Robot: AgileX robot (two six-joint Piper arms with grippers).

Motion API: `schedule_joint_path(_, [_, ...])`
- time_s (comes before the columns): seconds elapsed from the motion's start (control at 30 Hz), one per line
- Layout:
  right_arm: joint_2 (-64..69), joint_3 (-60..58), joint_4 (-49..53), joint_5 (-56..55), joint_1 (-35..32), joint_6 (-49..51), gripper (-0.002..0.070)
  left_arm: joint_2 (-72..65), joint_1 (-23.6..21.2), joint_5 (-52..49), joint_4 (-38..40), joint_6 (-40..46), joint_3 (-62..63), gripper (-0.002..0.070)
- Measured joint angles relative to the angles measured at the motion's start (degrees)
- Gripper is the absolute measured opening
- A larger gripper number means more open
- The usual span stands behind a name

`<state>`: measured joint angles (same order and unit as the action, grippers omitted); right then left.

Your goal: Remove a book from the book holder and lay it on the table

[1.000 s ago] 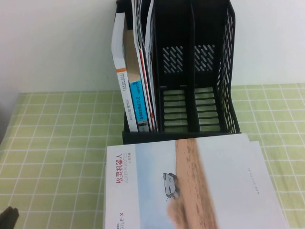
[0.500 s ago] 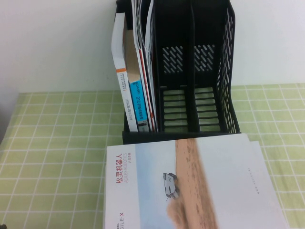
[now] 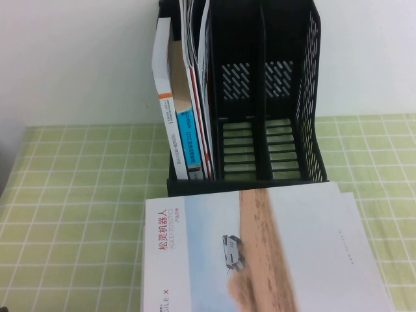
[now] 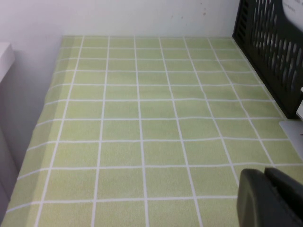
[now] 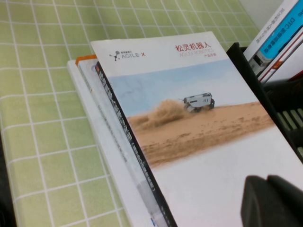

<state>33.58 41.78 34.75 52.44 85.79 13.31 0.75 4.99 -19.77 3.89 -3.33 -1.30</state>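
Note:
The book (image 3: 260,253), pale blue and white with a tan band, a small white vehicle and a red title, lies flat on the table (image 3: 78,195) in front of the black book holder (image 3: 312,97). It rests on a stack of other books. In the right wrist view my right gripper (image 5: 268,180) is shut and empty, high above the book. In the left wrist view my left gripper (image 4: 265,174) is shut and empty over bare cloth (image 4: 142,118), left of the holder (image 4: 279,61). Neither gripper shows in the high view.
Several books stand in the holder's left compartment, among them a white-spined one with a blue label (image 3: 188,140). A dark-spined book and a white one (image 5: 109,142) lie under the book. A white wall stands behind the holder.
The dark tip of my left gripper at the bottom left corner of the high view has drawn back out of the picture. The book and the holder have not moved.

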Motion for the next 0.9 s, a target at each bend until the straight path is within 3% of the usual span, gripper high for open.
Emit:
schedule_joint_path(0.33, [-1.39, -0.13, -0.11, 0.3, -0.14, -0.44, -0.0001, 0.0, 0.0, 0.0, 0.0, -0.12, 0.0, -0.0001])
schedule_joint_path(0.43, [-3.14, -0.26, -0.2, 0.28, -4.17, -0.94, -0.0001, 0.0, 0.0, 0.0, 0.0, -0.12, 0.0, -0.0001])
schedule_joint_path(0.57, [-4.94, -1.14, -2.16, -8.79, -17.51, -0.04, -0.0001, 0.0, 0.0, 0.0, 0.0, -0.12, 0.0, -0.0001])
schedule_joint_path(0.8, [-11.87, -16.75, -8.25, -38.35, -55.19, 10.24, -0.0002, 0.0, 0.0, 0.0, 0.0, -0.12, 0.0, -0.0001])
schedule_joint_path(0.9, [-16.83, -25.14, -9.29, -47.2, -67.86, 14.35, -0.0002, 0.0, 0.0, 0.0, 0.0, -0.22, 0.0, -0.0001])
